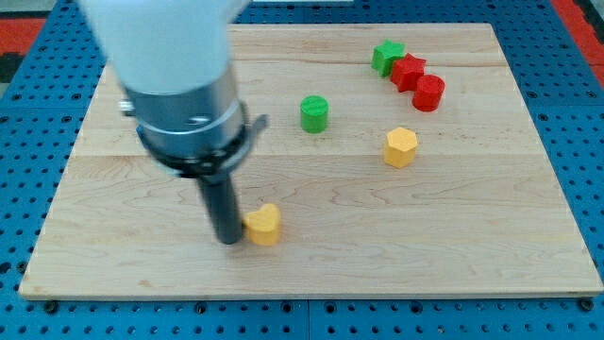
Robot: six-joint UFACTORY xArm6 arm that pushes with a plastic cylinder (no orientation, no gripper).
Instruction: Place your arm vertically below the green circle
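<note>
The green circle [314, 113] is a short green cylinder standing on the wooden board [311, 274], a little above and right of the board's middle. My tip [227, 239] rests on the board at the lower left of middle, well below and to the left of the green circle. It touches the left side of a yellow heart-shaped block [263, 225].
A yellow hexagon block [400, 147] lies right of and below the green circle. At the top right, a green star block [386, 57], a red star block [409, 71] and a red cylinder [429, 93] sit in a tight row. Blue pegboard surrounds the board.
</note>
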